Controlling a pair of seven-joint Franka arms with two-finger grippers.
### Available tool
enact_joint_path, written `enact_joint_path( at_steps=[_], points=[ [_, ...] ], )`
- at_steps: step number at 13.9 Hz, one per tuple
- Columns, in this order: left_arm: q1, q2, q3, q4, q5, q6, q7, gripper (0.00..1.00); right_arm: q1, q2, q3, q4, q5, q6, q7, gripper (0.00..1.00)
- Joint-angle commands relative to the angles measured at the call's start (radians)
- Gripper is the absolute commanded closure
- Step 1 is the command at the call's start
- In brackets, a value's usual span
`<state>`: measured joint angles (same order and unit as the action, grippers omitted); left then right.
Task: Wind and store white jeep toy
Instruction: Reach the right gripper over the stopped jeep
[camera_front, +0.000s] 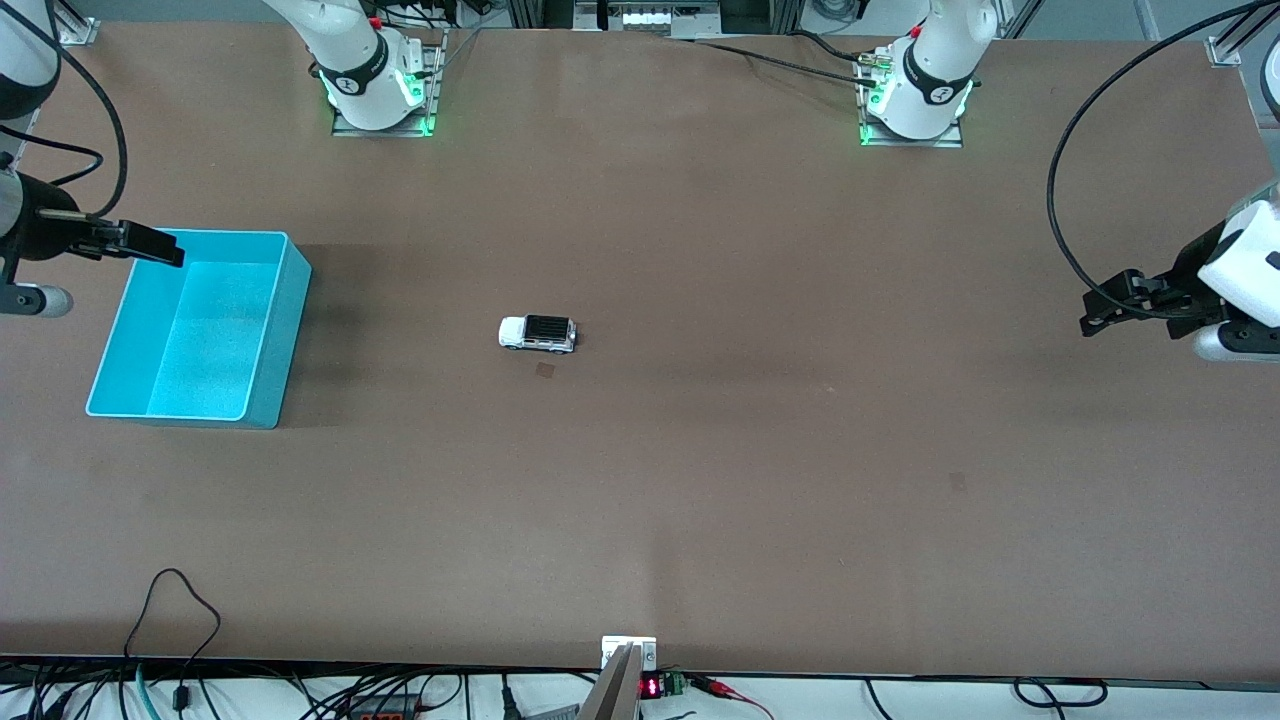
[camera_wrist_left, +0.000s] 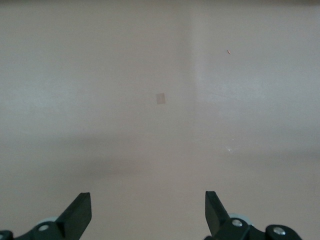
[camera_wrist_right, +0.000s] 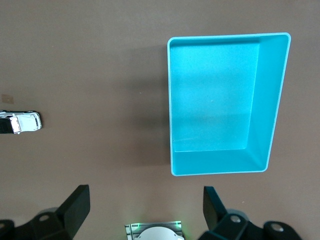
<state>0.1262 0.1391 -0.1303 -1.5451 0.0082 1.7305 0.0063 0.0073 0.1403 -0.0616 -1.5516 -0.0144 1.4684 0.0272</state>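
The white jeep toy (camera_front: 537, 333) stands on its wheels near the middle of the brown table, and its black ribbed roof shows. It also shows at the edge of the right wrist view (camera_wrist_right: 20, 122). The teal bin (camera_front: 285, 340) is open and empty at the right arm's end of the table, also in the right wrist view (camera_wrist_right: 265, 100). My right gripper (camera_front: 165, 247) is open and empty in the air over the bin's corner nearest the bases; its wrist view (camera_wrist_right: 145, 202) shows the spread jaws. My left gripper (camera_front: 1092, 312) is open and empty over bare table at the left arm's end (camera_wrist_left: 148, 210).
The two arm bases (camera_front: 380, 90) (camera_front: 915, 100) stand along the table edge farthest from the front camera. A small dark square mark (camera_front: 545, 371) lies just nearer the front camera than the jeep. Cables and a small display (camera_front: 650, 687) sit along the nearest edge.
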Motion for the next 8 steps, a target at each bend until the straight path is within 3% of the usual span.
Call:
enact_joint_path(
  at_steps=[1, 3, 8],
  points=[
    [-0.022, -0.012, 0.032, 0.014, -0.025, -0.049, 0.0, 0.0, 0.0, 0.03, 0.0, 0.012, -0.001, -0.02, -0.009, 0.0],
    [-0.017, -0.013, 0.028, 0.052, -0.025, -0.092, -0.002, 0.0, 0.002, 0.041, 0.0, 0.01, -0.001, -0.046, -0.003, 0.0],
    [-0.011, -0.024, 0.028, 0.04, -0.025, -0.089, 0.001, 0.0, 0.0, 0.05, 0.0, -0.016, -0.001, -0.092, 0.017, 0.0]
  ],
)
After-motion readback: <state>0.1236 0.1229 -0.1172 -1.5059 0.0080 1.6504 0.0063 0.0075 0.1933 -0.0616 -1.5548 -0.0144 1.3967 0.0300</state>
